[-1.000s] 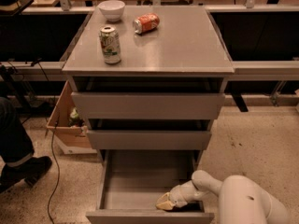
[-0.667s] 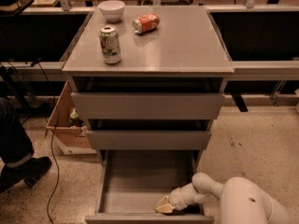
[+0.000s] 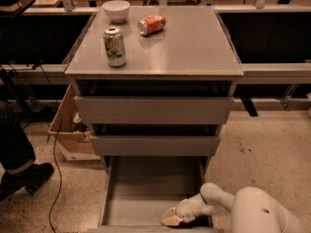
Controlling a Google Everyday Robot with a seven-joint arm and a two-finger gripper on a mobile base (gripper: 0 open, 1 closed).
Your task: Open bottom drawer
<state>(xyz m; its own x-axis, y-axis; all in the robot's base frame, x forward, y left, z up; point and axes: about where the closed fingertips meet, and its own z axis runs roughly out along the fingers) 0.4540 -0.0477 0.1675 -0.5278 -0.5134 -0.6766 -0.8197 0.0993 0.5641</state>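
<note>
The bottom drawer (image 3: pixel 146 191) of the grey cabinet (image 3: pixel 155 62) stands pulled far out toward me, and its smooth grey tray is bare. Its front panel lies at the bottom edge of the view, mostly cut off. My gripper (image 3: pixel 171 217) reaches in from the lower right on a white arm (image 3: pixel 218 203). Its tan fingertips rest inside the tray at the front right, just behind the drawer front. The two drawers above are slightly ajar.
On the cabinet top stand a green can (image 3: pixel 114 46), a tipped red can (image 3: pixel 151 24) and a white bowl (image 3: pixel 116 9). A cardboard box (image 3: pixel 70 130) sits on the floor at the left, beside a person's leg and shoe (image 3: pixel 19 169) and a black cable.
The bottom drawer has slid further out toward me, and my gripper has moved with it toward the lower edge of the view.
</note>
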